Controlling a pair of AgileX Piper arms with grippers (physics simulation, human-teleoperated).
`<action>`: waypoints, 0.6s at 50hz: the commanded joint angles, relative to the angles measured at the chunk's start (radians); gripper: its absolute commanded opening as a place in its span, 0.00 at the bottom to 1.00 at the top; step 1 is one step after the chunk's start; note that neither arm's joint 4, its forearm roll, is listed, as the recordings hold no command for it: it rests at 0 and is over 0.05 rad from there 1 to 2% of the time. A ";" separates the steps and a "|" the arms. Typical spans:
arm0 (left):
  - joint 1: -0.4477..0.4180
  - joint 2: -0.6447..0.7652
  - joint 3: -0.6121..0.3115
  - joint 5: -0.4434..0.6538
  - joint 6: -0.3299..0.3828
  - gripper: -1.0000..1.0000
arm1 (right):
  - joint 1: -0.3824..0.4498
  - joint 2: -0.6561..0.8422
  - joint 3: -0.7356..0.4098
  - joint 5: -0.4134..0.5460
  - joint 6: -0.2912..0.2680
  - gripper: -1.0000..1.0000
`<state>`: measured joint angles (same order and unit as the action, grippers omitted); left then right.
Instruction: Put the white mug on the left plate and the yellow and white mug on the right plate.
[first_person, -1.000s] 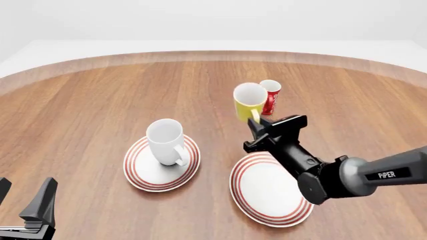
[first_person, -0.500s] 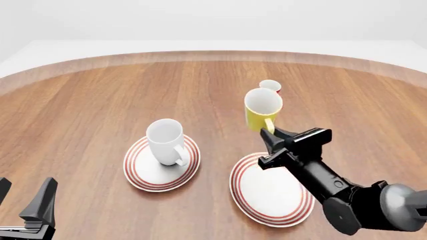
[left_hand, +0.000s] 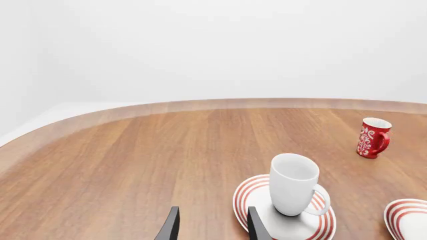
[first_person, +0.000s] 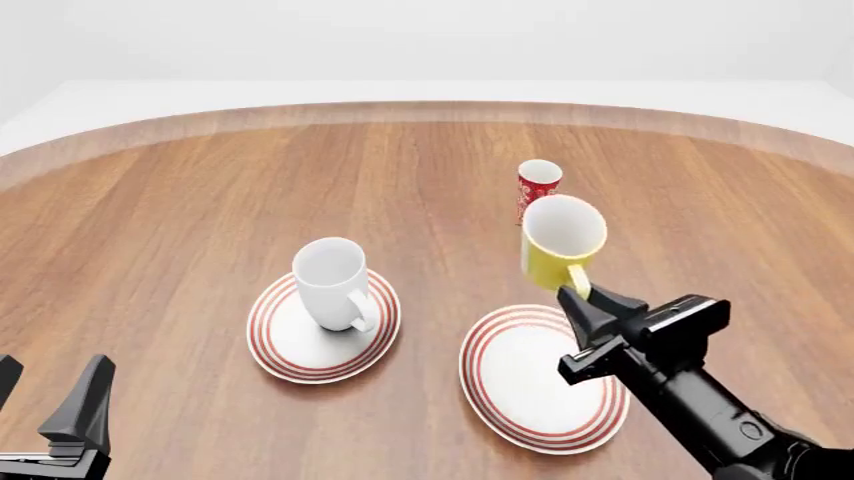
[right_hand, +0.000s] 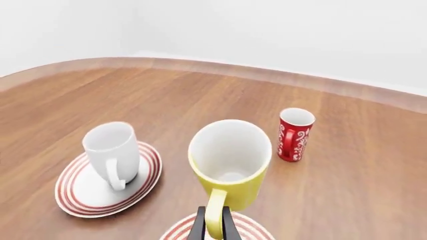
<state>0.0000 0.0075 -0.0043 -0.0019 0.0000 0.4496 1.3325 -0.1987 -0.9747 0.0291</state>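
Yellow outside, the yellow and white mug (first_person: 562, 247) hangs right of centre above the right plate (first_person: 534, 384), its handle clamped by the right hand (first_person: 585, 300). The white mug (first_person: 331, 283) stands on the left plate (first_person: 284, 343); lower left, the left hand (first_person: 47, 400) is spread, holding nothing.

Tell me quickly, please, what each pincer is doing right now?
Left pincer: open, holding nothing.
Right pincer: shut on the yellow and white mug, gripping its handle.

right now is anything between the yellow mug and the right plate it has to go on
Nothing visible. The yellow and white mug hangs by its handle in the right gripper, at the far rim of the bare right plate. The red cup stands farther back.
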 joint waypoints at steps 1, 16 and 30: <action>0.000 0.000 0.000 0.000 0.000 1.00 | -0.005 -0.126 0.078 0.035 -0.006 0.00; 0.000 0.000 0.000 0.000 0.000 1.00 | -0.012 -0.296 0.146 0.146 -0.015 0.00; 0.000 0.000 0.000 0.000 0.000 1.00 | -0.011 -0.549 0.198 0.370 -0.009 0.00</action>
<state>0.0000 0.0075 -0.0043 -0.0019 0.0000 0.4371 0.9523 -0.0280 -0.7529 0.0137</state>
